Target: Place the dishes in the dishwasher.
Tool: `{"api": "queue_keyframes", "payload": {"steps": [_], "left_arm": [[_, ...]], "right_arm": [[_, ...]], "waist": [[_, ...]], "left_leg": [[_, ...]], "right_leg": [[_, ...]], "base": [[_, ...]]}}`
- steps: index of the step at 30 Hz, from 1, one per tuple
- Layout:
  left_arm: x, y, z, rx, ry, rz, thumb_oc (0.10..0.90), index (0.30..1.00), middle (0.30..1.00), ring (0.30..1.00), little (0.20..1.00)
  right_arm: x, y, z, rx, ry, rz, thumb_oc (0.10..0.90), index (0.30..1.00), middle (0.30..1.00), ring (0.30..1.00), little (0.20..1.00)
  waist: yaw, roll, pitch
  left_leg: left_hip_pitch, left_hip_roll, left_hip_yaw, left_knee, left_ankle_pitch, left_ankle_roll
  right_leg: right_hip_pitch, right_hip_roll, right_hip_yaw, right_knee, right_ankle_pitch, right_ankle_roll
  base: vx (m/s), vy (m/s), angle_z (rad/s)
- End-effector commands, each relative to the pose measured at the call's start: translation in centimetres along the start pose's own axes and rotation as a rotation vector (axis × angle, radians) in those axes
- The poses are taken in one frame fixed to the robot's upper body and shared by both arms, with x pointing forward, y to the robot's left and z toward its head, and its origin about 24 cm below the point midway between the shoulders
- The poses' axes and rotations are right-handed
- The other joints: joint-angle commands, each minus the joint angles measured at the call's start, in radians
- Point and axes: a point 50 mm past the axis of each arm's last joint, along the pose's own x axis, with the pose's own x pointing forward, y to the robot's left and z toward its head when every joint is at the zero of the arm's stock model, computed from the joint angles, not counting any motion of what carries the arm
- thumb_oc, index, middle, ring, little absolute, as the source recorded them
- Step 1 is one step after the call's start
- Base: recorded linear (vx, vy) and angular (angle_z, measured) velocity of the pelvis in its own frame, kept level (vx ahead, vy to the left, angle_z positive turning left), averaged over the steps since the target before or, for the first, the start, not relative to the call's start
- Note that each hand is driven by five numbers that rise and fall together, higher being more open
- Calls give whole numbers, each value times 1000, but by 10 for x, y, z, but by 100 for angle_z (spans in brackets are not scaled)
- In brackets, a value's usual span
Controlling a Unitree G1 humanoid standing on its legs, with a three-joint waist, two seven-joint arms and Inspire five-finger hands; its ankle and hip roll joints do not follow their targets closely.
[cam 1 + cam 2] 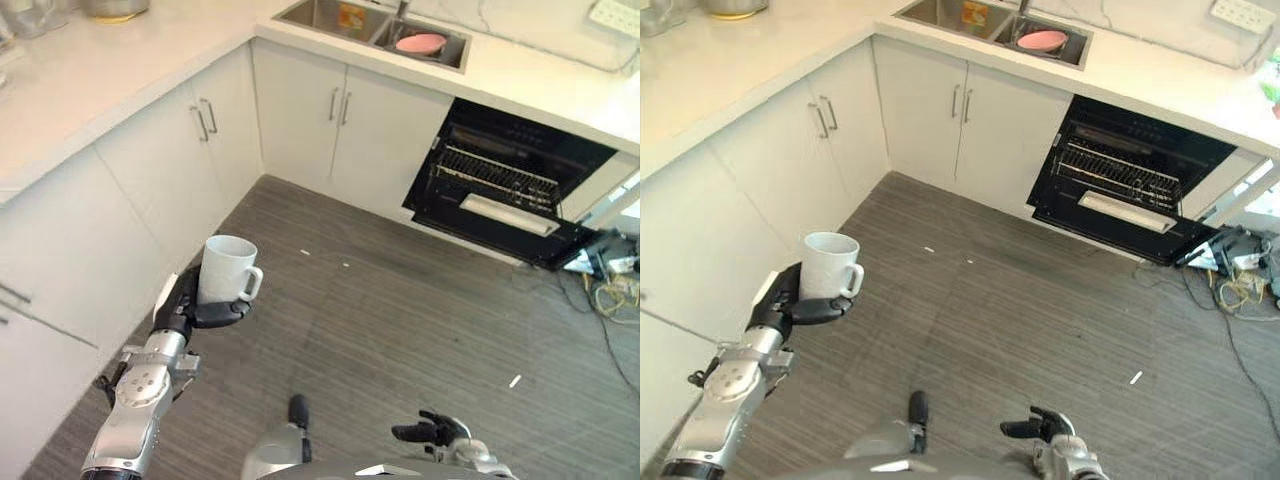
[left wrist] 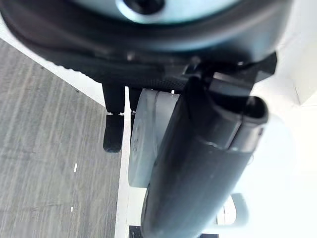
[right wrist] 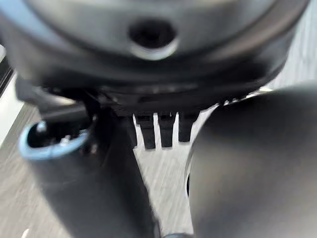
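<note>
Across the upper right of the frame, the dishwasher (image 1: 505, 185) stands open under the pale tabletop (image 1: 90, 70), its door (image 1: 520, 235) lowered toward the floor and a wire rack (image 1: 495, 175) showing inside. Top centre, a sink (image 1: 375, 25) is set into the tabletop and holds a pink dish (image 1: 420, 43). White cabinets (image 1: 300, 130) with metal handles run along the left and the back, and a tangle of cables (image 1: 615, 285) lies on the grey striped floor (image 1: 400, 330) at the right edge. That stretch of floor lies between the mug and the dishwasher. At the lower left, the left hand (image 1: 205, 308) holds a white mug (image 1: 228, 268) upright, fingers curled under and round its base, the handle facing right. At the bottom edge, right of centre, the right hand (image 1: 432, 432) hangs low, its fingers loosely extended and holding nothing.
</note>
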Motion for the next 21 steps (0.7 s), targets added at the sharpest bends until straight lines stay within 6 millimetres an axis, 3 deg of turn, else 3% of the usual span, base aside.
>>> {"api": "queue_keyframes", "payload": {"steps": [1,3,4,6,7,8,10,11,12,13,14,15,16,18,19,20,21], "left_arm": [[-1,-7,48,58,-257,-76,400,300,300,300,300],[-1,-6,48,59,-257,-76,400,300,300,300,300],[0,-7,46,57,-247,-75,400,300,300,300,300],[0,-7,44,64,-239,-69,400,300,300,300,300],[0,-6,44,65,-239,-68,400,300,300,300,300],[0,-6,41,63,-228,-65,400,300,300,300,300],[-4,-10,33,61,-198,-72,400,300,300,300,300],[-4,-10,33,60,-196,-72,400,300,300,300,300],[-5,-10,33,59,-196,-82,400,300,300,300,300],[-5,-11,33,56,-196,-83,400,300,300,300,300],[-7,-9,35,50,-201,-88,400,300,300,300,300],[-9,-7,36,48,-202,-84,400,300,300,300,300],[-9,-7,36,48,-203,-83,400,300,300,300,300],[-9,-2,40,40,-221,-58,400,300,300,300,300],[-8,-2,41,31,-225,-52,400,300,300,300,300],[-8,-3,42,16,-227,-45,400,300,300,300,300],[-9,-7,38,-21,-219,-42,400,300,300,300,300]], "right_arm": [[0,-2,-3,20,1,-11,800,900,900,900,900],[0,-2,-3,21,1,-10,800,900,900,900,900],[-2,2,-13,17,35,-1,800,900,900,900,900],[-4,2,-25,26,78,-4,800,900,900,900,900],[-4,2,-25,25,79,-3,800,900,900,900,900],[-6,-1,-35,35,114,-15,800,900,900,900,900],[-13,-5,-62,54,202,-33,800,900,900,900,900],[-14,-6,-63,52,203,-33,800,900,900,900,900],[-16,-11,-70,78,232,-54,800,900,900,900,900],[-16,-12,-70,79,232,-56,800,900,900,900,900],[-14,-17,-66,89,222,-74,800,900,900,900,900],[-13,-17,-62,87,211,-76,800,900,900,900,900],[-13,-17,-61,87,210,-76,800,900,900,900,900],[-7,-18,-40,99,140,-80,800,900,900,900,900],[-5,-19,-30,107,106,-85,800,900,900,900,900],[-2,-20,-17,112,61,-87,800,900,900,900,900],[1,-14,3,132,-12,-66,800,900,900,900,900]], "waist": [[-21,-78,-10],[-26,-77,-9],[-34,-100,-18],[-42,-111,-27],[-41,-103,-32],[-45,-113,-48],[-60,-111,-102],[-60,-107,-103],[-74,-90,-121],[-74,-96,-118],[-75,-81,-108],[-60,-82,-92],[-62,-79,-92],[-35,-88,-50],[-22,-86,-34],[-8,-84,-21],[15,-78,-15]], "left_leg": [[120,-36,-85,-50,-96,-120],[120,-32,-90,-51,-92,-122],[183,-22,-64,-60,-144,-155],[226,-12,-54,-59,-180,-169],[233,-1,-65,-59,-195,-172],[265,-9,-69,-57,-232,-170],[316,4,-75,37,-300,-184],[314,10,-75,47,-309,-187],[299,41,-92,170,-279,-214],[289,34,-83,178,-270,-213],[171,88,-89,471,-121,-267],[96,92,-115,653,-44,-279],[83,98,-121,672,-50,-282],[-58,96,-150,955,16,-280],[-123,108,-151,997,8,-258],[-169,105,-146,988,-31,-235],[-216,91,-132,792,-111,-201]], "right_leg": [[-44,162,-126,-543,83,-20],[-32,169,-134,-566,96,-22],[-68,183,-255,-765,125,-10],[-92,182,-307,-831,161,0],[-83,198,-286,-839,146,10],[-63,201,-297,-858,150,1],[-2,225,-290,-860,137,-58],[1,230,-292,-860,134,-60],[40,261,-264,-863,112,-80],[34,249,-288,-861,127,-90],[87,276,-252,-867,89,-138],[113,292,-232,-870,71,-173],[109,297,-235,-869,70,-177],[157,303,-202,-871,33,-208],[173,307,-185,-871,20,-211],[187,308,-164,-871,6,-210],[210,294,-128,-871,-3,-183]], "base": [[454,75,19],[338,32,49],[521,44,58],[490,60,37],[379,54,7],[642,107,11],[729,134,4],[597,39,-1],[296,7,12],[520,-8,43],[303,-29,43],[340,-40,41],[182,-30,12],[179,-33,-34],[256,37,-61],[425,273,-78],[507,417,-73]]}}
